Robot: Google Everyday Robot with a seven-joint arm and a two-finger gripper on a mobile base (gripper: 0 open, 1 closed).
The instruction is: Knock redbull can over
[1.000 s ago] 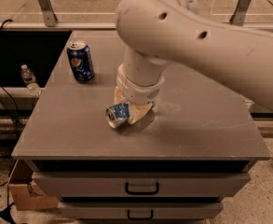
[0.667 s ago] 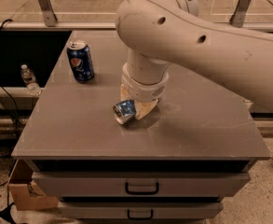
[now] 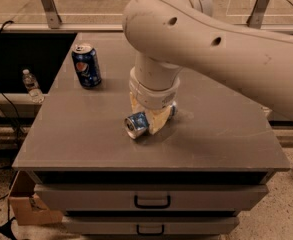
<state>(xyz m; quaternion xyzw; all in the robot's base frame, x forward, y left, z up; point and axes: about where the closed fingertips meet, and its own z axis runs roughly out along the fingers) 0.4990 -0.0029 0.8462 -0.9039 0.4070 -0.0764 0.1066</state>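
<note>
redbull can (image 3: 136, 124): on its side near the middle of the desk (image 3: 216, 134), one end facing front-left; mid-body hidden under the gripper
task state: judged done, can already lies toppled
gripper (image 3: 153, 119): down low, right on or over the can; whether it clamps the can or stands apart, cannot tell
why so: arm (image 3: 226, 44) drops in from the right with the wrist vertical, which fits a sideways knock, not a lift
blue can (image 3: 87, 65): upright at back-left of desk, well apart
drawers (image 3: 151, 199): two under the desk top, both closed, contents hidden
cardboard box (image 3: 28, 211): on floor at front-left, inside not visible
water bottle (image 3: 32, 85): upright beyond the desk's left edge
</note>
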